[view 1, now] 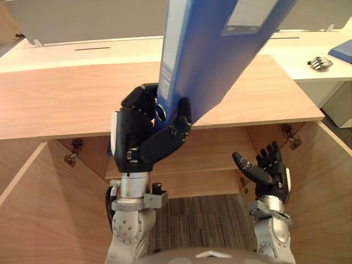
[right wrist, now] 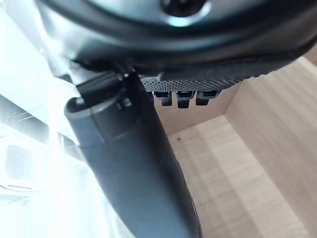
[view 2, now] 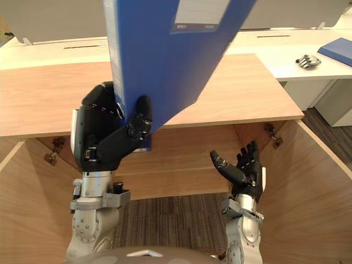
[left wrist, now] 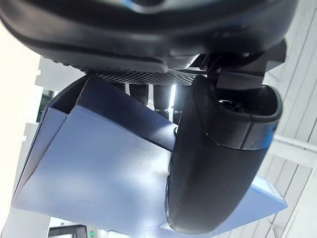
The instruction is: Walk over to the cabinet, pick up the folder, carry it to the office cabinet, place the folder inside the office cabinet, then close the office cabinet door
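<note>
Folder [view 1: 209, 55] in left hand [view 1: 142, 137], upper end off-frame.

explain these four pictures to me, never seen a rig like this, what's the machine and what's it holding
This is a humanoid robot with two arms and dark hands. The two wide pictures come from cameras in its head, looking down. The two close ones come from a camera on each wrist. Its left hand is curled round a blue folder, held up and tilted above a wooden cabinet whose doors stand open. Its right hand is open, palm facing inward, holding nothing. On the white desk behind lie a small grey hand-like part and another blue item.
</note>
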Robot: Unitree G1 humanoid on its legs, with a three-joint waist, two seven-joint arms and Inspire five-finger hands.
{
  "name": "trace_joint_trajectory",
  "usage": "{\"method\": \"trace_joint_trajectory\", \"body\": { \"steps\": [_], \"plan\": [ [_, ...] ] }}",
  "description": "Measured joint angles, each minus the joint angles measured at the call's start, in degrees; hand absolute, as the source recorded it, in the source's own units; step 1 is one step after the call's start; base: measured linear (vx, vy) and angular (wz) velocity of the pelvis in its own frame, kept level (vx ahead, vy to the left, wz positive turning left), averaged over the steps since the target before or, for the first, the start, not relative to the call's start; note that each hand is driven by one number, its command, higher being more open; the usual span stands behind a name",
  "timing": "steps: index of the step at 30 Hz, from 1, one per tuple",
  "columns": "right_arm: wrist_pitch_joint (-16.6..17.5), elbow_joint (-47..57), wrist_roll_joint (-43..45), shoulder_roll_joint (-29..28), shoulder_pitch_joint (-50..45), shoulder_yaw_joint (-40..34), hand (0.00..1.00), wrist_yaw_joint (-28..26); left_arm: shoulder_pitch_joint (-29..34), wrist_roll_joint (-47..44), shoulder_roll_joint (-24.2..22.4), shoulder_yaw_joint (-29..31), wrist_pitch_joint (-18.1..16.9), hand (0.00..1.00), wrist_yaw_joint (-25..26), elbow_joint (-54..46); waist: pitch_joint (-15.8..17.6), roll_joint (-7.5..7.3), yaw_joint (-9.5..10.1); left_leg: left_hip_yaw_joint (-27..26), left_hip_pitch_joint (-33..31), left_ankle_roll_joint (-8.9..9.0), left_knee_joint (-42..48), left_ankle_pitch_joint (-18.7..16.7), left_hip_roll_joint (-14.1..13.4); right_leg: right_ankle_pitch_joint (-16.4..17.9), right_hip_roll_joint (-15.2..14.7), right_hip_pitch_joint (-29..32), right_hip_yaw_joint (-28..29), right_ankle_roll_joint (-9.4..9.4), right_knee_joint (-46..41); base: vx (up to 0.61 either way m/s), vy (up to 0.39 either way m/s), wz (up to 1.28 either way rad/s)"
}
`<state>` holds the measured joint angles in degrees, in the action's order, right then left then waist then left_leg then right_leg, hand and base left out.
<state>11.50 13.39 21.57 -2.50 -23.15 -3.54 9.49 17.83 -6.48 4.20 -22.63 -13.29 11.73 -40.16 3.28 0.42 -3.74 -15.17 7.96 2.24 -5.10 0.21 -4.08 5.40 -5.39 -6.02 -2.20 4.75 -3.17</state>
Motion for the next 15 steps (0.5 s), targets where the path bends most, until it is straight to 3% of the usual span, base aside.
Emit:
{"method": "trace_joint_trajectory", "body": {
  "steps": [7, 15],
  "plan": [
    [0.6, 6.7, -3.8, 0.9, 2.9, -1.7, 1.0, -0.5, 0.0, -8.7, 0.6, 0.1, -0.3, 0.0, -5.6, 2.4, -0.2, 0.26, 0.02, -1.1, 0.1, -0.07, 0.0, 0.0, 0.2, -0.5, -0.2, 0.5, 1.6, 0.77, 0.0, -0.05, 0.006, -0.08],
    [1.1, 10.7, -5.9, 4.0, 6.1, -4.6, 1.0, -1.2, -0.1, -11.2, 2.3, 2.2, -0.3, 0.0, -9.9, 4.7, -0.4, 0.68, -0.01, -1.5, 0.1, -0.23, 0.0, 0.0, 0.5, -0.9, -0.6, 0.9, 2.3, 1.55, -0.1, -0.04, 0.0, -0.03]
  ]
}}
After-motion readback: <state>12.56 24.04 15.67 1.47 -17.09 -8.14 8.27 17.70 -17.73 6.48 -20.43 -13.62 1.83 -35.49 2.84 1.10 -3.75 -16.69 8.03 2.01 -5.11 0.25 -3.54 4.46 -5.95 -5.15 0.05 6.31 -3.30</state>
